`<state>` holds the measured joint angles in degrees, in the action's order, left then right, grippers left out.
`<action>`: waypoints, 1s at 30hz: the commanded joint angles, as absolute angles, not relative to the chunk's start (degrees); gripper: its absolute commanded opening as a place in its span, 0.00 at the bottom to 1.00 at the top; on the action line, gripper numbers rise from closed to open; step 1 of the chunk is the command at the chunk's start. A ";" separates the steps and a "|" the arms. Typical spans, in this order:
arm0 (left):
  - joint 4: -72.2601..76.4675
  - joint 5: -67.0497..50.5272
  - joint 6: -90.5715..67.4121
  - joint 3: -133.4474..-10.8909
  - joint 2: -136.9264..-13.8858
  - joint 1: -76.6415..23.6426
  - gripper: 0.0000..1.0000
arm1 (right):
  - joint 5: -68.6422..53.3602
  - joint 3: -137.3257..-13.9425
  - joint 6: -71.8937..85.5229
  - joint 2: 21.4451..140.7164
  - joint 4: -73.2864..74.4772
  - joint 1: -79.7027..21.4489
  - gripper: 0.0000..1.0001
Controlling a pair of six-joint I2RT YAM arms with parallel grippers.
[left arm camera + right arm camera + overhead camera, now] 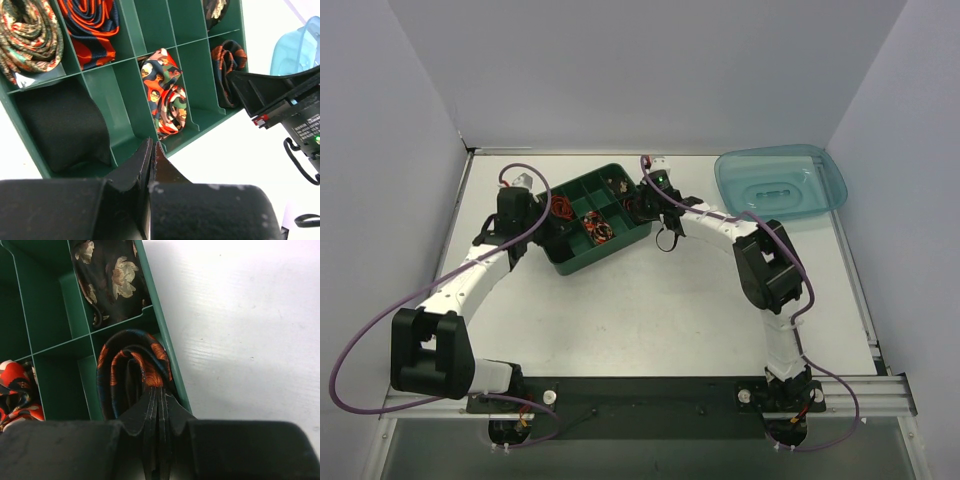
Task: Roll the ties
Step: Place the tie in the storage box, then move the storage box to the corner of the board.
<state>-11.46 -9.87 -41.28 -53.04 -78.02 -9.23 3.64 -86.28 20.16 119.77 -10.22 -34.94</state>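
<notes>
A green divided tray (563, 262) sits on the table at mid-back and holds several rolled ties. In the right wrist view my right gripper (159, 390) is shut. Its tips press against a coiled navy tie with orange flowers (131, 360) in the tray's corner compartment, and no fabric shows between the jaws. A black tie with cream flowers (112, 280) fills the compartment beyond. My left gripper (152, 147) is shut at the tray's near rim (200, 134). Ahead of it lie a red patterned coil (165, 95), a navy-and-orange striped roll (92, 25) and a black roll (65, 122).
A translucent teal bin (780, 180) stands upright at the back right of the table. Purple cables (380, 320) loop along both arms. White walls close in the table at the back and on both sides.
</notes>
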 commanded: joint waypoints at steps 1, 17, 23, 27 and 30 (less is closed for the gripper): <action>-7.56 -12.65 -40.43 -52.47 -77.17 -9.05 0.04 | 1.32 -85.17 21.97 120.85 -9.41 -34.80 0.00; -5.79 -18.71 -33.49 -57.04 -88.40 -23.38 0.00 | 0.79 -83.85 20.57 107.15 -11.60 -32.87 0.10; -19.56 -9.96 -29.10 -60.81 -96.41 -23.29 0.00 | 1.31 -78.05 20.30 98.62 -13.88 -31.03 0.27; -27.06 2.17 -28.56 -65.29 -99.05 -22.50 0.00 | 1.49 -75.42 19.60 93.88 -14.41 -30.50 0.36; -30.23 9.30 -28.56 -69.16 -102.03 -21.36 0.00 | 1.58 -73.48 18.99 91.68 -14.59 -30.32 0.40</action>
<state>-23.51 -5.17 -30.39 -62.65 -99.22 -23.57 1.02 -75.72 20.34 95.37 -12.49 -30.44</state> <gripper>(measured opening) 0.031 0.379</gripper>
